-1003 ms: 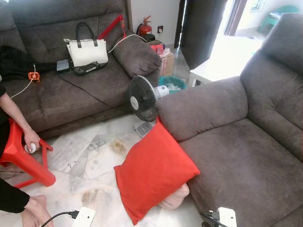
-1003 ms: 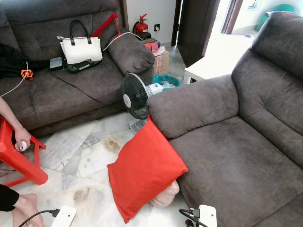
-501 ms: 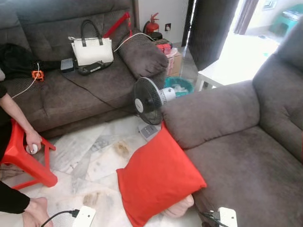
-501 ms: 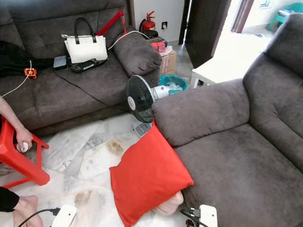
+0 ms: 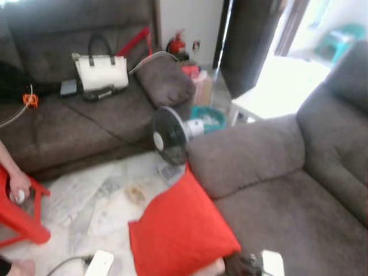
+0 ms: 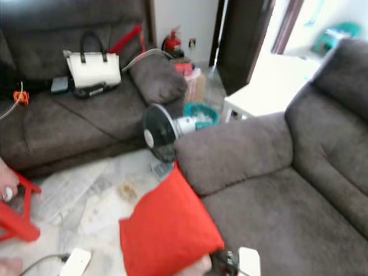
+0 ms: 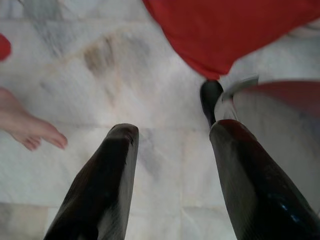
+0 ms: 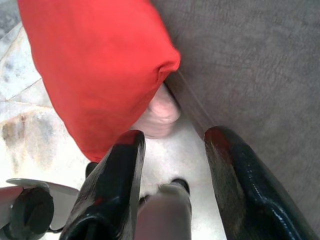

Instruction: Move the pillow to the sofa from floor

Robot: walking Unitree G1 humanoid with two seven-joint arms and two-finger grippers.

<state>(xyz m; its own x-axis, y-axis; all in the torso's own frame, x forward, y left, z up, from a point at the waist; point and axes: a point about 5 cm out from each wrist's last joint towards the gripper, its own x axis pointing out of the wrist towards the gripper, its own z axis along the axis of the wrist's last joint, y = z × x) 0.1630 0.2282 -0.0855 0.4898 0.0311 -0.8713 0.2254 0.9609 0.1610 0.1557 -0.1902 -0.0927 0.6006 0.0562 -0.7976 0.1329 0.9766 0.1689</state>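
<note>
Head eyes look down; wrist views share the pillow.

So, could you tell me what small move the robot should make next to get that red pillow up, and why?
Probably lower the right gripper toward the square red fabric pillow. The pillow leans on the floor against the front of the grey fabric sofa, both grippers are open and holding nothing, and the right wrist view looks down at the pillow's near corner, so that arm seems best placed to grasp it.
</note>
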